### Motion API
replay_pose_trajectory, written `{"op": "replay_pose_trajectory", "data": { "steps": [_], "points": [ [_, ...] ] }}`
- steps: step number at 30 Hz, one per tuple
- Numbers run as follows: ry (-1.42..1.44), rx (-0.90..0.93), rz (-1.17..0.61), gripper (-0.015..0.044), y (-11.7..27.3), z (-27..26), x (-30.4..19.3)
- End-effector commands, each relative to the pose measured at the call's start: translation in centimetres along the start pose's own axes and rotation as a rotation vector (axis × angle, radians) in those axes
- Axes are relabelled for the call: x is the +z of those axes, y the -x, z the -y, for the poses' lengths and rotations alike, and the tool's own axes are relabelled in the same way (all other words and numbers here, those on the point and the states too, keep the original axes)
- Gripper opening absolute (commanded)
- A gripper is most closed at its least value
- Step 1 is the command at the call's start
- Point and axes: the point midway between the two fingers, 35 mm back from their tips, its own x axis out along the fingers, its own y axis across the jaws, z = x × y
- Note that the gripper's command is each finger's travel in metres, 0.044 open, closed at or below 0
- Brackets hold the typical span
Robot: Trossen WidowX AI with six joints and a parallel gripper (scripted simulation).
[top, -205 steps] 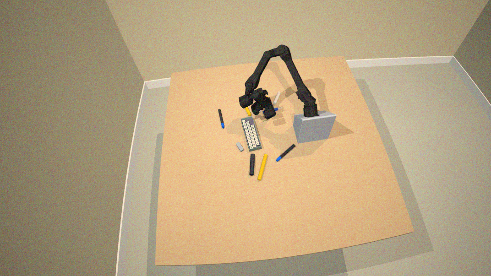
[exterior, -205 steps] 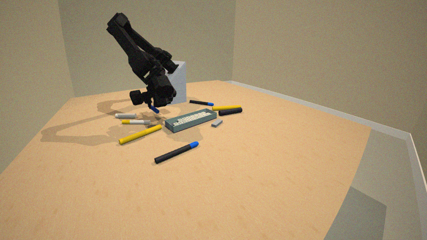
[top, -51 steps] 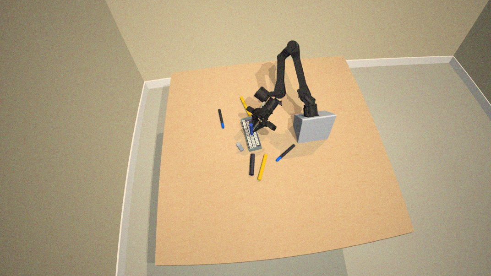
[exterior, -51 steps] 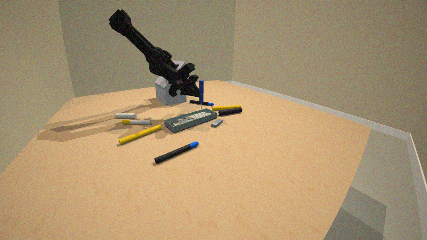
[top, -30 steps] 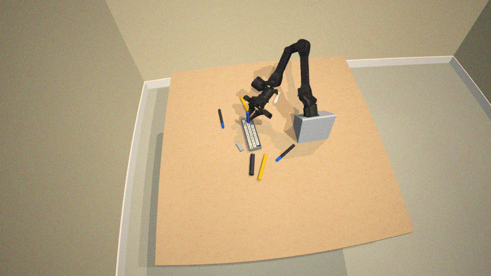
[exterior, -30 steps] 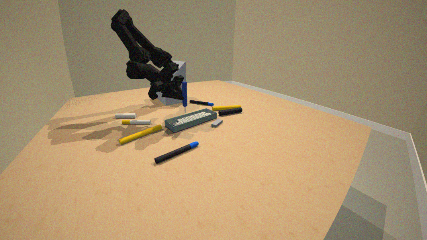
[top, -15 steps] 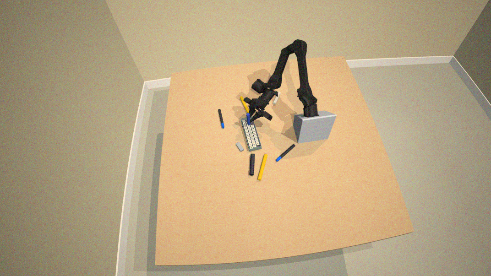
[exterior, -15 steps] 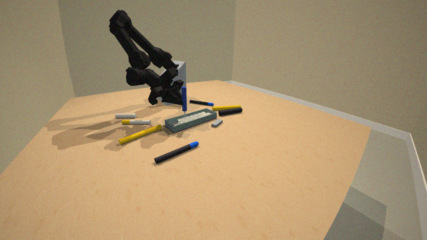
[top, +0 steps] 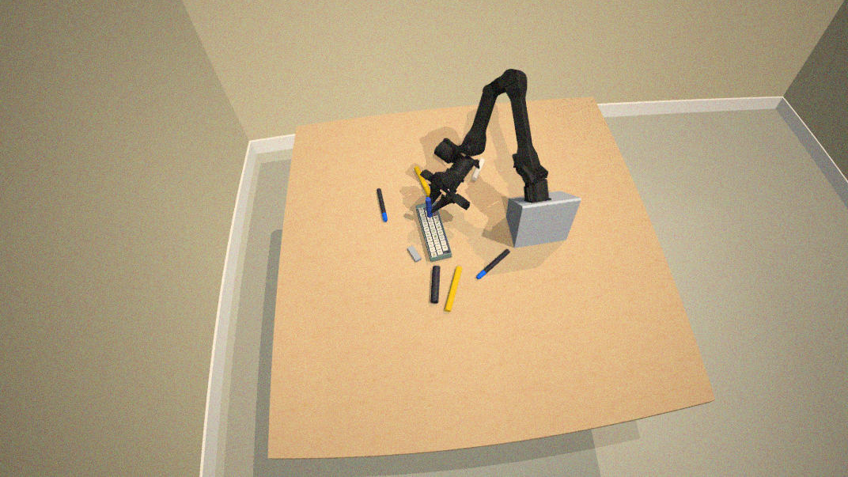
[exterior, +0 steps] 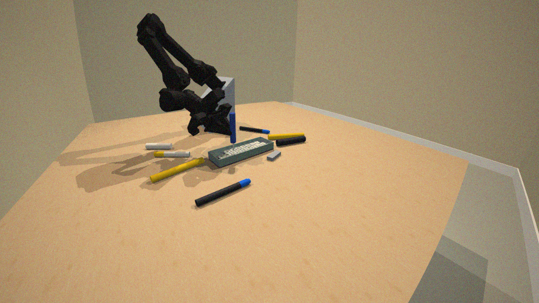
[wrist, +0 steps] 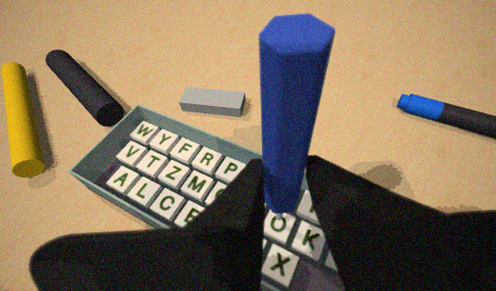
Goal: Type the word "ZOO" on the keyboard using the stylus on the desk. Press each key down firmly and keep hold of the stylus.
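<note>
My gripper [top: 431, 210] [exterior: 231, 133] [wrist: 283, 166] is shut on the blue stylus [top: 429, 203] [exterior: 233, 126] [wrist: 293, 97] and holds it nearly upright over the keyboard [top: 442, 255] [exterior: 242, 159] [wrist: 111, 142]. In the wrist view the blue body's lower end shows just above the O key [wrist: 279, 225]; whether the thin tip touches a key I cannot tell. The Z key [wrist: 173, 172] shows to the left of the fingers. The fingers hide several middle keys.
A grey block [top: 414, 253] [wrist: 213, 100] lies beside the keyboard. A black rod [top: 435, 284] [wrist: 84, 87] and yellow rod [top: 453, 289] [wrist: 23, 120] lie off one end, another yellow rod [exterior: 176, 170] off the other. Two blue-capped markers [top: 382, 204] [top: 494, 263] lie farther out.
</note>
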Motion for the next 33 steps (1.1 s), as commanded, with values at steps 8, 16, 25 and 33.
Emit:
{"op": "replay_pose_trajectory", "data": {
  "steps": [8, 16, 25, 33],
  "points": [
    [0.002, 0.002, 0.005, 0.0081, -0.35, -0.03, -0.48],
    [0.002, 0.002, 0.004, 0.0081, -0.52, -0.03, -0.78],
    [0.002, 0.002, 0.004, 0.0081, -0.59, -0.03, -0.9],
    [0.002, 0.002, 0.004, 0.0081, -0.42, -0.01, -0.58]
  ]
}}
